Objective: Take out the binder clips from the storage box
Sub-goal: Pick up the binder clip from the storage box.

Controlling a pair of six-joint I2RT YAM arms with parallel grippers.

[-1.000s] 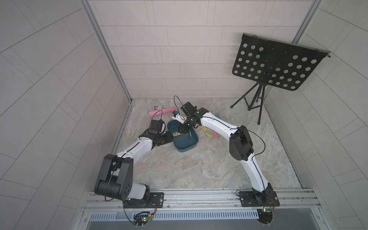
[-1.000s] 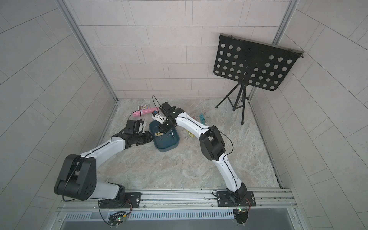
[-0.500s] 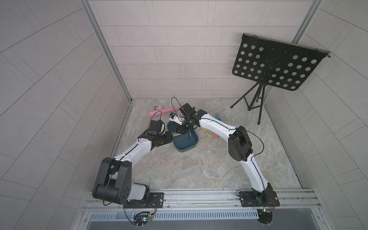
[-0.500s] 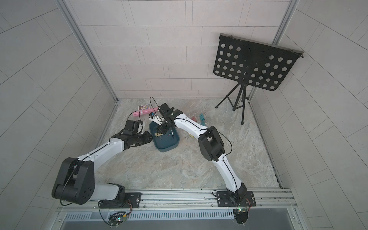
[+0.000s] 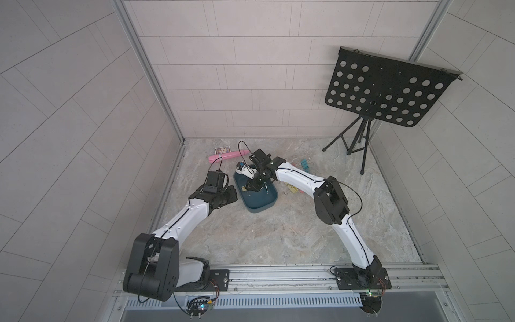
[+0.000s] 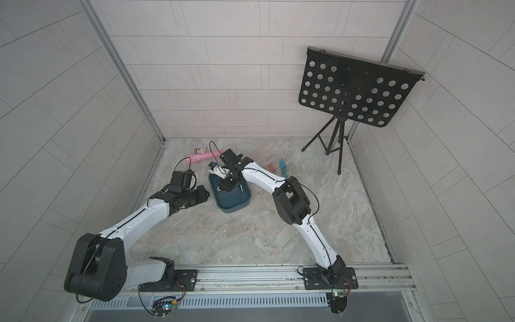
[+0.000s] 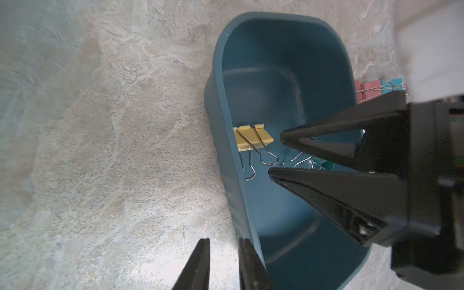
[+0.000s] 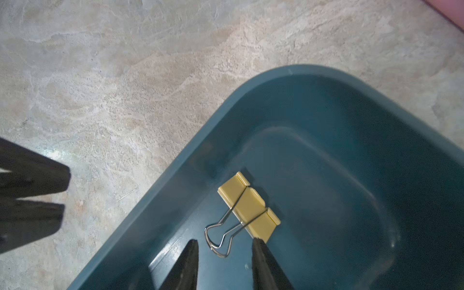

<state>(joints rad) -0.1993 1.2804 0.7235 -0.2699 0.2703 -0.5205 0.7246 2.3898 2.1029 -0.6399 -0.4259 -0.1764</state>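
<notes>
Yellow binder clip [image 8: 251,211] is straddled by the parted jaws of the right gripper [image 8: 223,242] inside the storage box [image 8: 288,71], apparently for pinching; the left gripper [image 8: 65,194], open and empty, is parked beside it, clear.

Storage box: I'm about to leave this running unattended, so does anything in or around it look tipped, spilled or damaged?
Nothing stands out. The storage box looks upright and uncracked; a yellow binder clip and a teal clip lie inside it, and the clips outside lie on the floor beside it, as the job intends.
</notes>
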